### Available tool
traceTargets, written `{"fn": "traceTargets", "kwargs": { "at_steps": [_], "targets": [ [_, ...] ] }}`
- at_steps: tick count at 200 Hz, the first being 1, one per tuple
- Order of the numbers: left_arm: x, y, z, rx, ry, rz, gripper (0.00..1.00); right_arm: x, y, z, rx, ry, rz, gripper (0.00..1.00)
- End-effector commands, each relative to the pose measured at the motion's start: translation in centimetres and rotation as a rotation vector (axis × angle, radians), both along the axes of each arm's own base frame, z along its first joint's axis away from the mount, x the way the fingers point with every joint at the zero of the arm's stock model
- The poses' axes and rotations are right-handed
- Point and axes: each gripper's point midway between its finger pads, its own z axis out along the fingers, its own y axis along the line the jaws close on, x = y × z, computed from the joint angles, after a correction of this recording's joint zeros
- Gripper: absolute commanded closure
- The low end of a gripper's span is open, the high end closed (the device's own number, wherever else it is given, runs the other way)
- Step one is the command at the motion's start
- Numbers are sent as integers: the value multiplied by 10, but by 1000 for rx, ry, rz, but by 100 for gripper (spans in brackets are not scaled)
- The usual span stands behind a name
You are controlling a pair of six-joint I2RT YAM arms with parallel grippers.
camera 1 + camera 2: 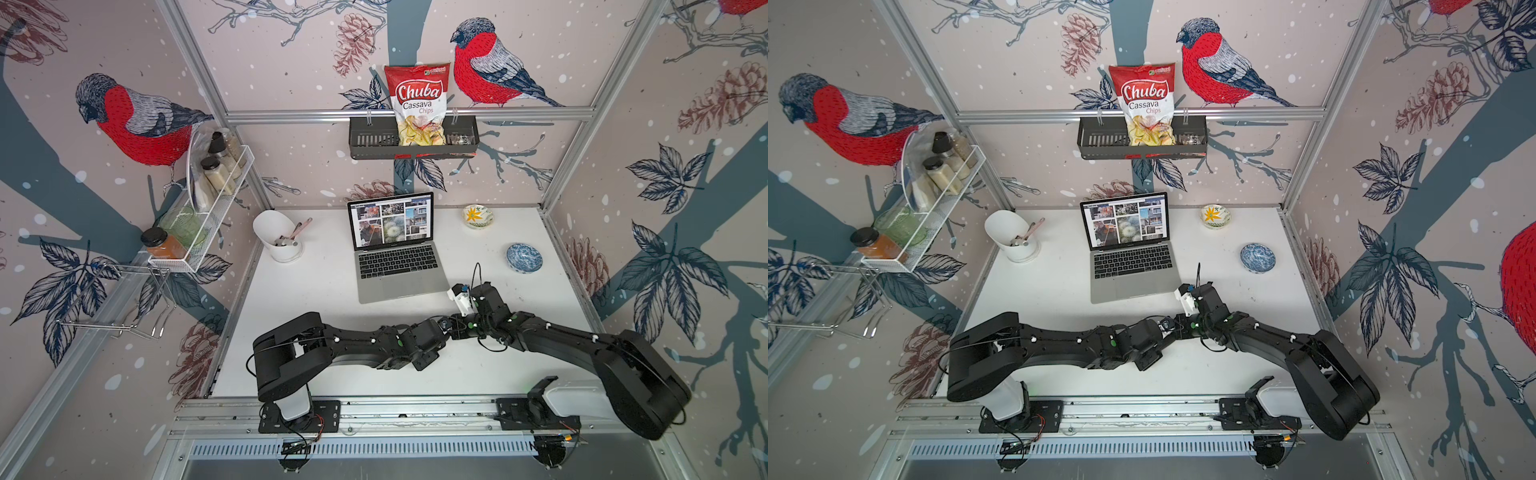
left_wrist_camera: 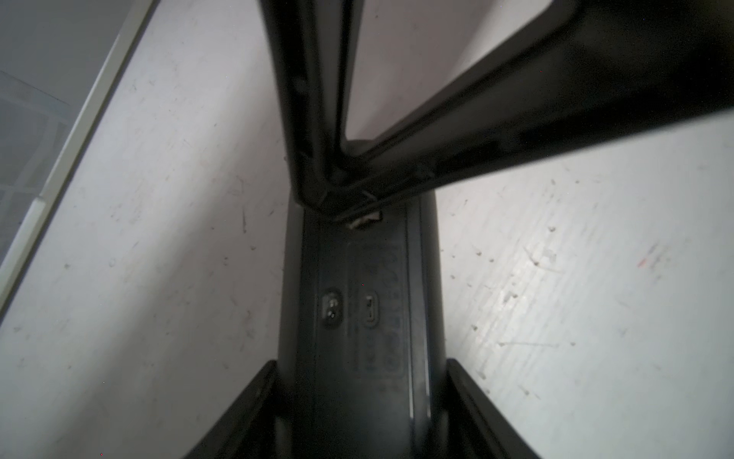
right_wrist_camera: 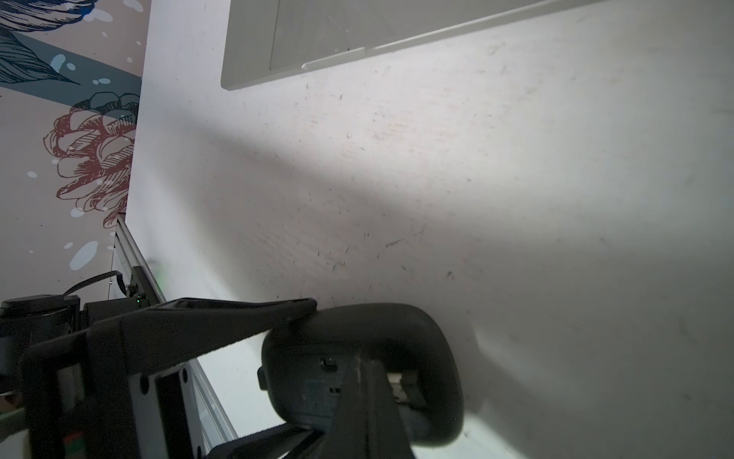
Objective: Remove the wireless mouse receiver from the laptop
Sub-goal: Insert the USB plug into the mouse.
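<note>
In both top views the laptop (image 1: 399,274) (image 1: 1133,274) stands open at the middle of the desk (image 1: 311,324) (image 1: 1025,299), its screen lit with a grid of photos. The left arm (image 1: 361,345) (image 1: 1059,345) and the right arm (image 1: 552,336) (image 1: 1266,336) meet just off the laptop's near right corner. Their wrists hide the jaws there.

In the left wrist view the left arm's jaws are clamped on a black mouse (image 2: 357,298) turned underside up, one of the fingers (image 2: 254,409) on each flank. The right arm's jaws are pressed together, tips touching that underside. A small pale piece, apparently the wireless mouse receiver (image 2: 367,220), shows right at those tips. I cannot tell whether it is gripped.

In the right wrist view the mouse (image 3: 397,330) is apart from the laptop's (image 3: 317,39) front corner. The receiver (image 3: 399,383) sits in a recess of the mouse's underside.
</note>
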Motion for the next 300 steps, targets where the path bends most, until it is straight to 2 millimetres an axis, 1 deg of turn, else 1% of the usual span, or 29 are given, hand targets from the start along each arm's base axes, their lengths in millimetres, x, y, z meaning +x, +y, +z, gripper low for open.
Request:
{"fn": "traceTargets", "kwargs": {
  "at_steps": [1,72,109,180,212,257,300],
  "targets": [
    [-7,15,-12,72,34,-12,36,4,2,2,5,-29,2,100],
    [-7,16,-13,71,39,-7,36,7,-1,-4,-12,-26,-5,100],
    [-8,16,-14,72,41,-8,36,5,-3,-11,-20,-14,-10,100],
    [-8,17,-16,79,39,-10,36,-7,-10,-32,-11,37,-48,100],
    [-8,17,-17,82,40,-11,36,-11,-11,-38,-15,47,-62,100],
    [-8,17,-17,76,39,-10,36,-16,-16,-47,5,50,-131,100],
    [-8,18,-18,80,36,-10,36,-24,-20,-56,-27,47,-155,100]
  ]
}}
